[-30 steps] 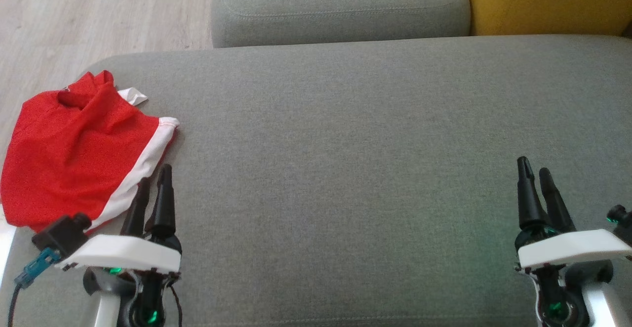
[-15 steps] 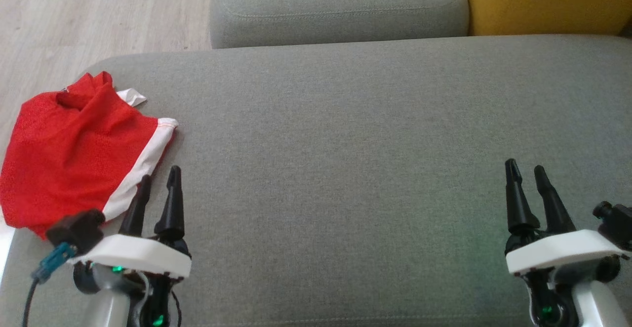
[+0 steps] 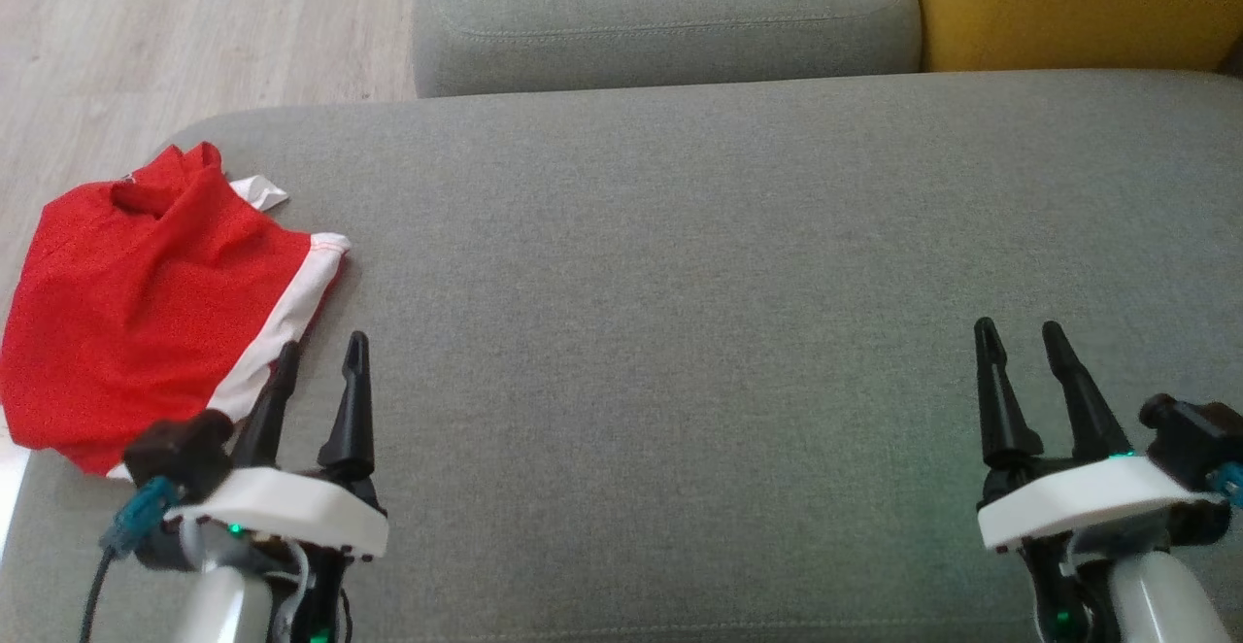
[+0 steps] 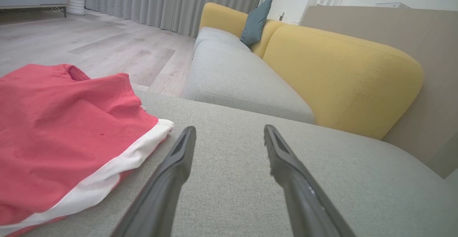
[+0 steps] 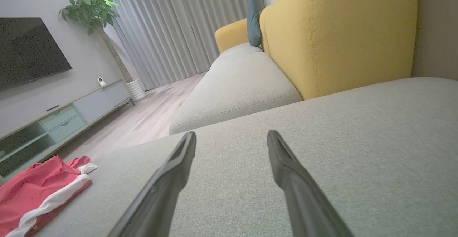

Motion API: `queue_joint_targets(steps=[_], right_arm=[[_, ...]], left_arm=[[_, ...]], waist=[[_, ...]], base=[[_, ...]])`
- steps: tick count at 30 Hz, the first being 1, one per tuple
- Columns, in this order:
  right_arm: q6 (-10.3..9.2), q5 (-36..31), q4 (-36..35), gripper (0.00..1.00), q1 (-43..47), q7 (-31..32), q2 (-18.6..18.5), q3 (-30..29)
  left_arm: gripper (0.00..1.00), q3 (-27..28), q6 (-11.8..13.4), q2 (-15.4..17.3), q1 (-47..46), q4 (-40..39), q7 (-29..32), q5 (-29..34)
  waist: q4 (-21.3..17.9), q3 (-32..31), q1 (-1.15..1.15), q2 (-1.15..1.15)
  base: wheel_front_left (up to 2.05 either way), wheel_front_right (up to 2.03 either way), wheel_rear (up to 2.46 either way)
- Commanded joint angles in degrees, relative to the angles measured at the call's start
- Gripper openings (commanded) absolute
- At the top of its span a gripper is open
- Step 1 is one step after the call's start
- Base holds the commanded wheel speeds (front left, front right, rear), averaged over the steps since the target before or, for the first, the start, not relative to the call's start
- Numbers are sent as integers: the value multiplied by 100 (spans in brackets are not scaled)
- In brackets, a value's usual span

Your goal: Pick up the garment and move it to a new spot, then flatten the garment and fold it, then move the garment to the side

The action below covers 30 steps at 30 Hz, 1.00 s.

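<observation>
At the left end of the grey seat cushion [image 3: 680, 264]: the garment [image 3: 146, 303], red with a white band, lies bunched in a low heap. No tool holds it.
Cut off: the left edge of the head view trims the garment's near corner, so you cannot trace its full outline.
Covered: the wrist camera [image 3: 180, 449] on the left arm overlaps the garment's near edge in the head view.
Hard to make out: the folds hide what kind of garment it is. You cannot tell whether the white scrap [image 3: 260, 191] at its far edge is a label or part of the fabric.
Left tool [image 3: 322, 344]: fingers apart, nothing between them. It sits just beside the white band. The left wrist view shows a strip of cushion between finger and band.
Right tool [image 3: 1019, 326]: fingers apart, nothing between them. It sits over bare cushion at the right end, well apart from the garment.
Contact with the cushion: you cannot tell for either tool.
Surface: grey woven fabric, flat, with a rounded left corner.
Behind the surface: a second grey cushion [image 3: 660, 12] and a yellow backrest [image 3: 1068, 2].
Room: pale wood floor [image 3: 146, 31], grey curtains [image 5: 171, 33], a blue pillow [image 4: 256, 20], a dark screen [image 5: 28, 51], a potted plant [image 5: 89, 4] and a low cabinet [image 5: 64, 119].
</observation>
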Motion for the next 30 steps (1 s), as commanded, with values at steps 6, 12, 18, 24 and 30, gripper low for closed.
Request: queue_joint_targets(steps=[6,12,18,24,30], right_arm=[[37,-497,-270,100,-34,-124,2,152],[39,-782,-287,100,14,-179,34,176],[41,-1097,-307,100,64,-251,92,159],[43,-1340,-336,100,141,-339,151,119],[45,-1613,-348,100,185,-413,196,110]], left_arm=[[100,61,52,104,-290,-107,-160,444],[100,49,73,92,-275,-30,-244,706],[100,68,88,59,-252,89,-344,966],[100,86,90,32,-245,190,-445,1234],[100,87,99,32,-258,280,-545,1549]], waist=[[4,-2,0,0],[12,-3,0,0],[19,-5,0,0],[34,-6,0,0],[40,-8,0,0]], base=[[0,0,0],[0,0,0],[0,0,0],[0,0,0],[0,0,0]])
